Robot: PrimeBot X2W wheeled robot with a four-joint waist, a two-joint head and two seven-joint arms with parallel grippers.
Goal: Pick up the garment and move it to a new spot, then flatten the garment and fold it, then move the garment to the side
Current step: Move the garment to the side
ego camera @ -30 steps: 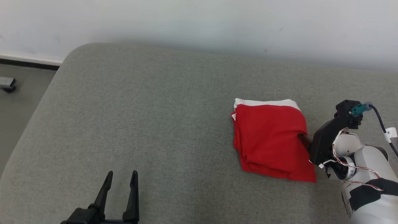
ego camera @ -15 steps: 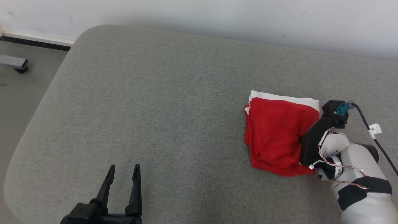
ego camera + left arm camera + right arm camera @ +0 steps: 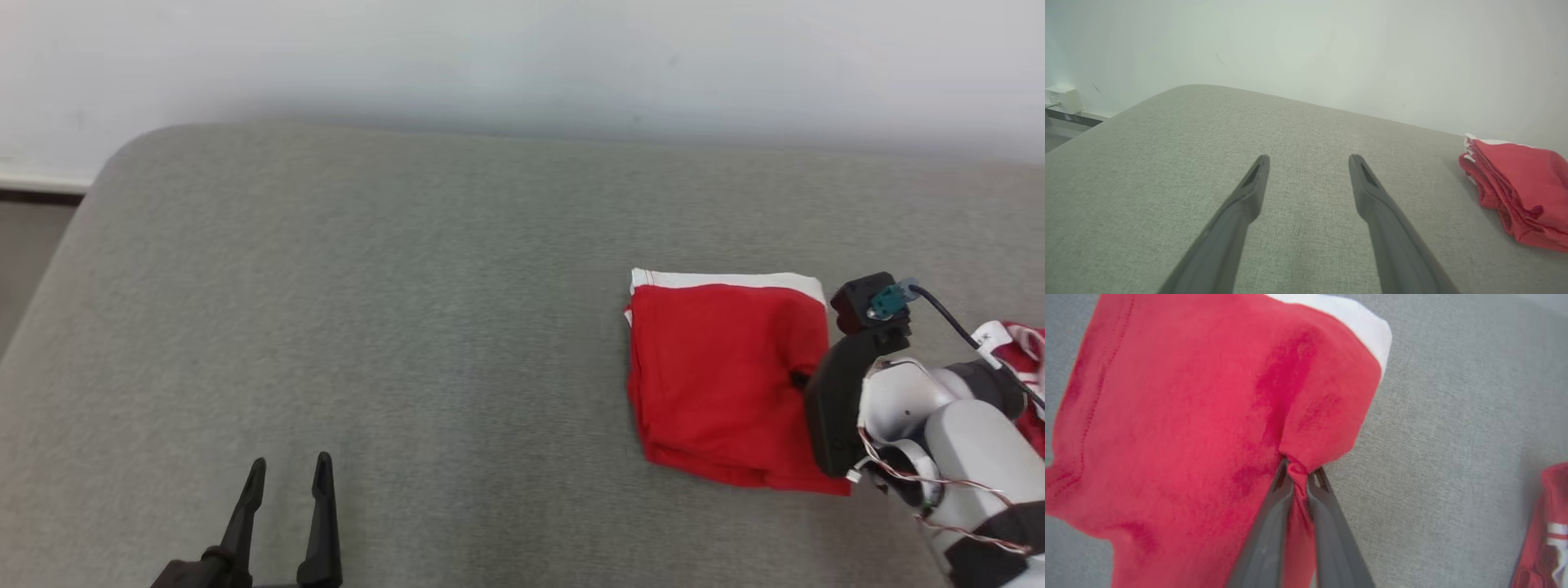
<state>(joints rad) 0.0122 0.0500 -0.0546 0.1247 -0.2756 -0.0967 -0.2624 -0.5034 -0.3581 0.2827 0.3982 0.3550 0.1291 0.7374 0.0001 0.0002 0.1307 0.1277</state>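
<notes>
The right gripper [image 3: 1300,470] had just clamped its jaws on a bunched edge of the folded garment [image 3: 718,376], which looked soft and light; the left gripper [image 3: 291,464] gaped empty.

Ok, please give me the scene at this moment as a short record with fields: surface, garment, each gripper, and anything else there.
surface: grey padded surface, with a pale wall behind it
garment: red garment with a white band, folded, lying on the robot's right side
right: right gripper shut on a pinch of the garment's edge
left: left gripper open, holding nothing, apart from the garment
other: red and white cloth further right
</notes>
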